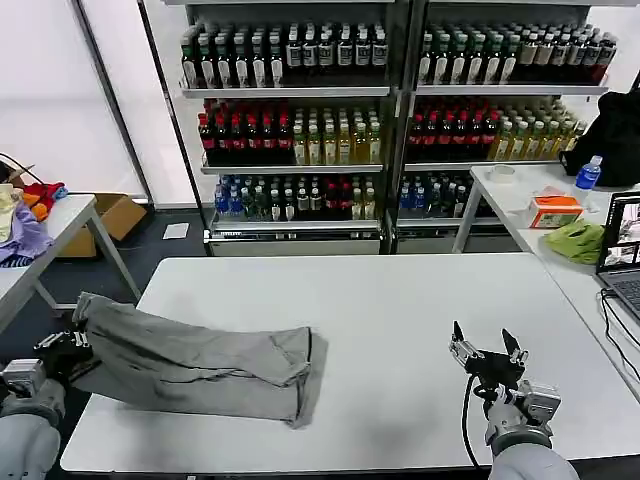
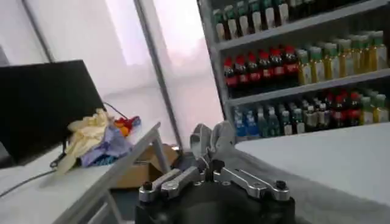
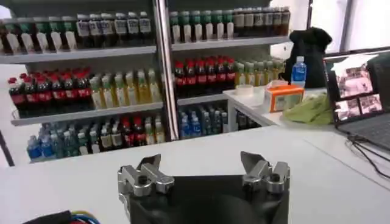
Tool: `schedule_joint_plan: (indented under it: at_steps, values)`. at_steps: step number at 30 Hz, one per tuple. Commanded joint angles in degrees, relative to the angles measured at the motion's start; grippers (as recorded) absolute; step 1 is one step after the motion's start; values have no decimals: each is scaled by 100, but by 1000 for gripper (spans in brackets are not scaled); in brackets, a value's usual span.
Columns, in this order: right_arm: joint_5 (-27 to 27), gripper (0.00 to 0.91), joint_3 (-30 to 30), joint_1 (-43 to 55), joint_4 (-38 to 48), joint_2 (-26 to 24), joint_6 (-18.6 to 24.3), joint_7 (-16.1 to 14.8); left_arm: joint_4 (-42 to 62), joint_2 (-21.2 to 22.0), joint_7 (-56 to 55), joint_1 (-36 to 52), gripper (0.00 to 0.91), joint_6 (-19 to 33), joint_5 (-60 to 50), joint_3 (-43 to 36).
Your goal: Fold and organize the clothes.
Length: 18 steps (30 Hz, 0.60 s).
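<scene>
From the head view, a soft, rumpled pair of grey trousers [image 1: 190,360] lay half-folded on the smooth white worktop [image 1: 400,320], its left end clenched in the left end effector [image 1: 62,352]. In the left wrist view its metal fingers [image 2: 210,146] pinched grey cloth. The right end effector [image 3: 204,167] hovered released above the worktop; no writing was legible.

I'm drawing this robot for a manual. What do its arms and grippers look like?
Both arms have pale grey rounded shells. The right gripper has silver metal links, black pointed fingertips and a black cable trailing along its wrist. The left gripper is black, on a silver-grey wrist.

Left hand [image 2: 210,159] clamps grey trousers [image 2: 220,139] beside table [image 2: 329,159].
</scene>
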<state>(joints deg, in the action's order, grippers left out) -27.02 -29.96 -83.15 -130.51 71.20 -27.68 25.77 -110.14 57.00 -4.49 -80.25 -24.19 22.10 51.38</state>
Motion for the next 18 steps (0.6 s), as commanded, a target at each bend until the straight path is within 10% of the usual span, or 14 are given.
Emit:
schedule_joint_plan:
  at_steps: [1, 18]
  values:
    - [23, 907, 31, -30, -36, 9, -10, 0, -715, 208, 59, -233, 0, -40, -165, -191]
    - [7, 907, -241, -331, -105, 81, 14, 9, -1331, 1685, -235, -211, 10, -400, -244, -2413]
